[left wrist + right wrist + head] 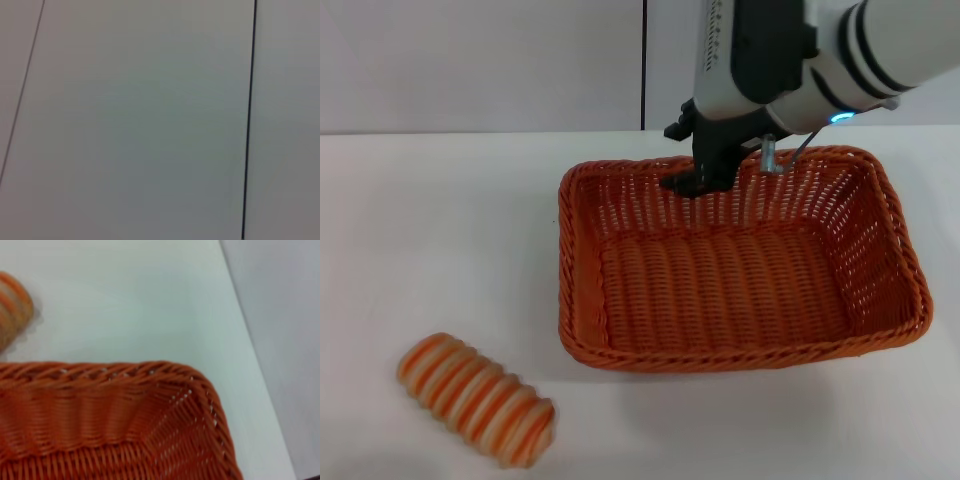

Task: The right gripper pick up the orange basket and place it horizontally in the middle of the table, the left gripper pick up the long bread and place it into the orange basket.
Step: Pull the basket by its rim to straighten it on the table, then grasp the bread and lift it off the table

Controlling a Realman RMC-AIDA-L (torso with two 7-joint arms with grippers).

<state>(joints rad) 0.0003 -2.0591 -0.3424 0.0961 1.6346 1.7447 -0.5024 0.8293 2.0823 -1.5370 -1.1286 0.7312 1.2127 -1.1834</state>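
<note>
1. Right now the right gripper [692,182] sits at the back rim of the orange basket [740,270], at the far side from the robot. Its black fingers look open above that rim, but the arm hides part of them, so that is my best guess.
2. Below and in front of this gripper, the basket rests on the table [440,230]. Its long side runs left to right, so it already lies flat and sideways.
3. Further out, past the basket's near left corner, lies the long bread [477,399]. It is well apart from the basket and points at a slant.
4. I cannot see the left gripper. Its wrist view shows only a plain wall.
5. I think the bread lies on the left arm's side, so that arm must reach it, then carry it right into the basket.
</note>
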